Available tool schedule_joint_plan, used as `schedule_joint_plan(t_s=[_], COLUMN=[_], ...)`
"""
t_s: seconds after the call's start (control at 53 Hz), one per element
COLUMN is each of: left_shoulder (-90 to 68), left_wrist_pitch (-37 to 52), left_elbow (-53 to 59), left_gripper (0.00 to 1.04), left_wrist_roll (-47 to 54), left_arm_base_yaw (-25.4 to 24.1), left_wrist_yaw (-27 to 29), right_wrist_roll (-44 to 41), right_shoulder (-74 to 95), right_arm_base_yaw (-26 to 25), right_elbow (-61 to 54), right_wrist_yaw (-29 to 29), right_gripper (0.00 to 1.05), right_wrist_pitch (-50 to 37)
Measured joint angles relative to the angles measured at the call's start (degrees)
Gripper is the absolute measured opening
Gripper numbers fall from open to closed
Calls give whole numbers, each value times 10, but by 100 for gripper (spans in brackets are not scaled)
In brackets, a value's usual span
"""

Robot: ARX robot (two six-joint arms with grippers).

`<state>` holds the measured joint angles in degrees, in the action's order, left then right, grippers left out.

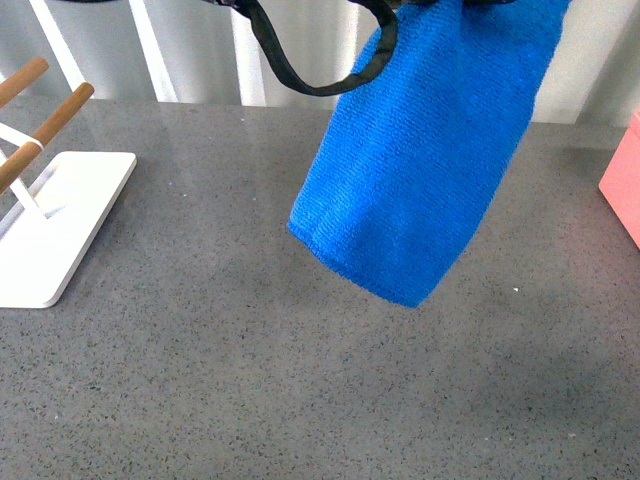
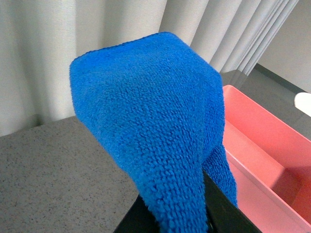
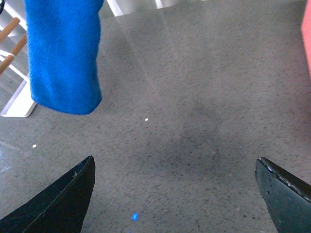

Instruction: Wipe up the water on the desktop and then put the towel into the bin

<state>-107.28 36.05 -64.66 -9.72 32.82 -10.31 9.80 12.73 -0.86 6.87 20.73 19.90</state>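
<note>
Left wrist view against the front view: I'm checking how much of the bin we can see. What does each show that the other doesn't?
Left wrist only: the bin with its open inside. Front only: the white rack with wooden rods, and the towel hanging with its lower edge clear of the desktop. Both: towel, desktop, some pink bin.
</note>
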Motion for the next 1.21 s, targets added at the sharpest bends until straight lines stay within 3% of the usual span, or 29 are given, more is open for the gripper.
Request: schedule_joint_plan(t_s=[0.075,0.151,0.339,0.509,0.792,1.206], left_shoulder=[-1,-1,-1,-1,1,1], left_wrist_pitch=[0,0,-5,-12,-29,-35], left_elbow=[-2,-2,-2,-2,-26,-32], left_gripper=[6,6,6,6,6,6], left_wrist_roll=[-10,-13,-29,-48,-92,-118], left_arm_base_yaw=[-9,-10,-3,-2,0,7], left_wrist_yaw=[4,9,16,29,45,45], right_wrist_roll=[9,0,-14,-21,-48,-57], right_shoulder=[2,10,217,427,596,704], right_arm_base_yaw=[51,65,17,42,141,155], right_elbow=[5,12,59,122,154,207], right_wrist_yaw=[-41,-40,33,51,19,26], right_gripper=[98,98,98,98,98,98], right_wrist_pitch=[-2,-17,-252,-416,-492,-584])
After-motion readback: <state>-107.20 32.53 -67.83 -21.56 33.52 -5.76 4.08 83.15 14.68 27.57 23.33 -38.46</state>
